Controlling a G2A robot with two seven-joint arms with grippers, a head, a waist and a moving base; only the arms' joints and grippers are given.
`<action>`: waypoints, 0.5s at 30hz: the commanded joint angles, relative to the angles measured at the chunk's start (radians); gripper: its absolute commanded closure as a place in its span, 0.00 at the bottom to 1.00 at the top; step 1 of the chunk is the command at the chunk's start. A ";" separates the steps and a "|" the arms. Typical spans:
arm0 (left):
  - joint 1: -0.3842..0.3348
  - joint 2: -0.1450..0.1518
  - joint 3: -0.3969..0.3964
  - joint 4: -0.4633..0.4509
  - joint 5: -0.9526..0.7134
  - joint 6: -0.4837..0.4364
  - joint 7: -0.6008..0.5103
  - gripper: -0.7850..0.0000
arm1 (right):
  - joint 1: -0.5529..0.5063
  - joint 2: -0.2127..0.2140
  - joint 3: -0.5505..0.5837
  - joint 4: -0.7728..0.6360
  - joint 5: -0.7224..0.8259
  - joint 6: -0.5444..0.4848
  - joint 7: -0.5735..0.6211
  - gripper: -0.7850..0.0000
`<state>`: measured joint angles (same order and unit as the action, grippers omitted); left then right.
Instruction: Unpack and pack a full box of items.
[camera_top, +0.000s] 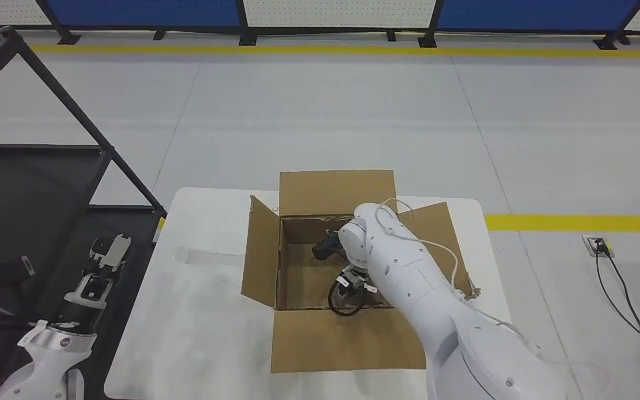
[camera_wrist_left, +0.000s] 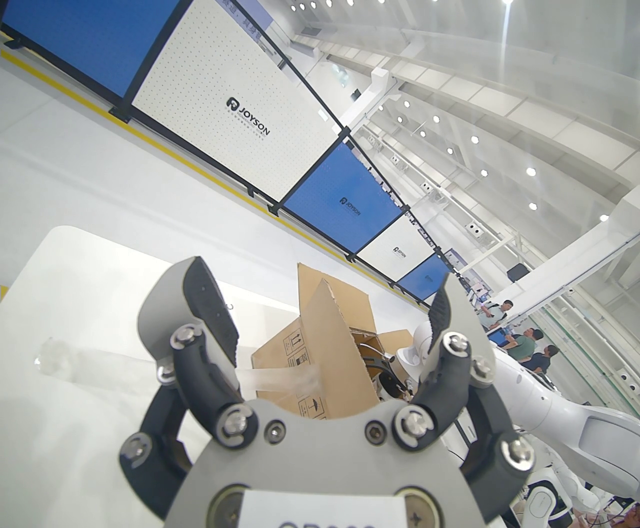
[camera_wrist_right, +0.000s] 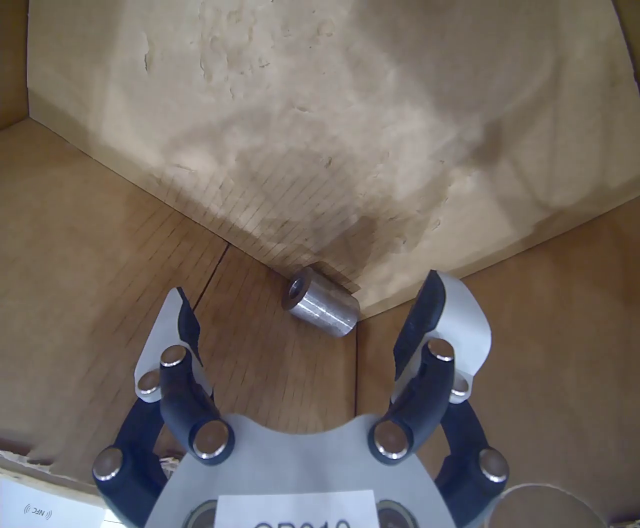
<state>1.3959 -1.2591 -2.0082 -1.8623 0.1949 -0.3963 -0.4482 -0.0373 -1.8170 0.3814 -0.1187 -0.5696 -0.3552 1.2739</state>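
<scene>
Metal sleeve (camera_wrist_right: 321, 303) lies in the box (camera_wrist_right: 100, 225), beyond the spread right pincer (camera_wrist_right: 307, 286).

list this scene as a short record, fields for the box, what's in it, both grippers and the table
box: cardboard box, flaps open, on the white table
contents seen: one metal sleeve, on its side on the box floor, against a wall
right gripper: open, empty, inside the box, aimed at the sleeve, not touching it
left gripper: open, empty, beside the table, away from the box
also on table: clear tube, lying beside the box
</scene>
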 joint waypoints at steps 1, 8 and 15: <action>0.000 0.000 0.000 0.000 0.000 0.000 0.000 0.00 | 0.000 0.000 0.000 0.000 0.000 0.000 0.000 0.00; 0.000 0.000 0.000 0.000 0.000 0.000 0.000 0.00 | -0.004 0.002 0.005 -0.001 0.008 0.011 -0.028 0.00; 0.000 0.000 0.000 0.000 0.000 0.000 0.000 0.00 | -0.031 0.016 0.031 0.005 0.032 0.077 -0.153 0.00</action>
<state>1.3959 -1.2591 -2.0082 -1.8623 0.1949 -0.3963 -0.4482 -0.0647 -1.8036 0.4091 -0.1178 -0.5398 -0.2855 1.1393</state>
